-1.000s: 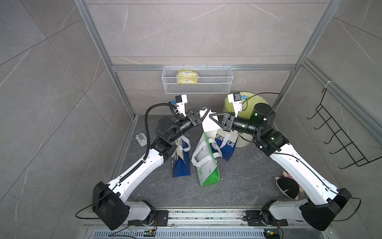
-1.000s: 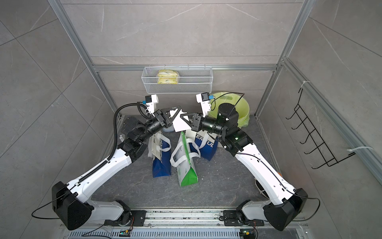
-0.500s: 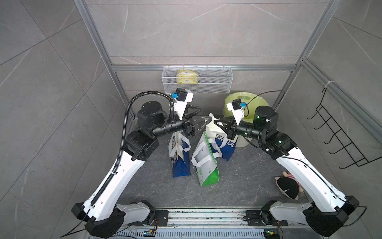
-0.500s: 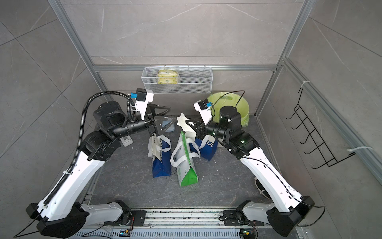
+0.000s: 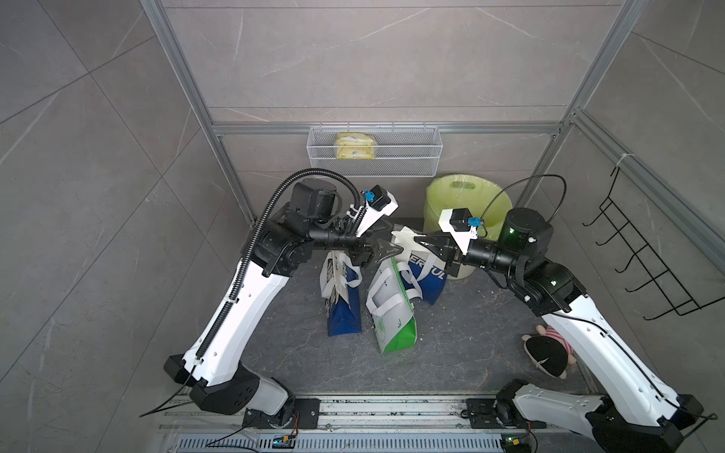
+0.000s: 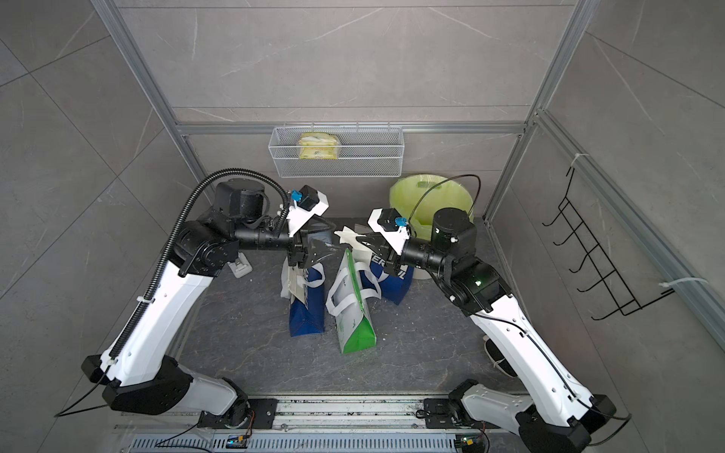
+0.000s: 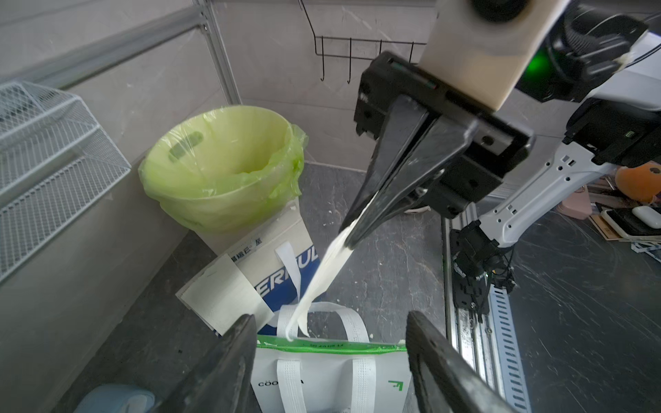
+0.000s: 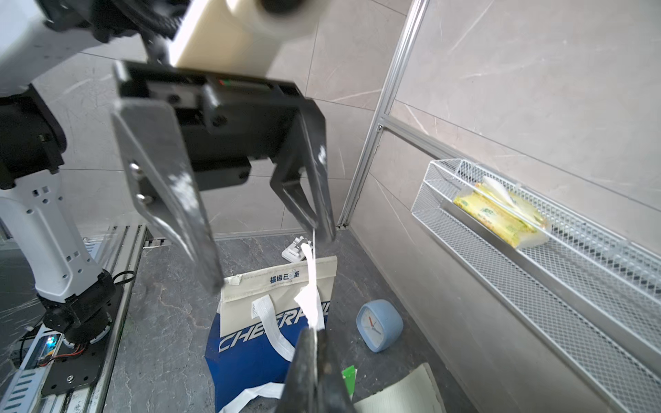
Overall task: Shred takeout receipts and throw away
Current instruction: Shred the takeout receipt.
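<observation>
Pinches a torn white strip of takeout receipt (image 7: 322, 271) in the clenched right claw (image 7: 352, 232), aloft above the green-and-white bag (image 5: 392, 325) at mid-scene. Shows the left claw (image 7: 331, 321) released and empty, part open with its fingers either side of the strip's dangling end; cannot tell from the wrist views whether one finger brushes the paper. Places the green-lined bin (image 7: 214, 200) at far right, just behind the far blue-and-white bag (image 7: 250, 246), with no scraps visible in the part of the liner on show. Finds a whole receipt (image 7: 221, 293) taped flat to that bag's face, and what may be another slip (image 5: 332, 274) on the side of the left blue-and-white bag (image 5: 343, 313). Reads as an early-to-middle stage: tearing begun on one receipt, nothing clearly binned yet. Leaves, by this judgement, carrying the held strip right and far to the bin, perhaps after another tear, then peeling, shredding and dropping each slip that remains on the bags standing on the dark surface (image 5: 470, 353)
</observation>
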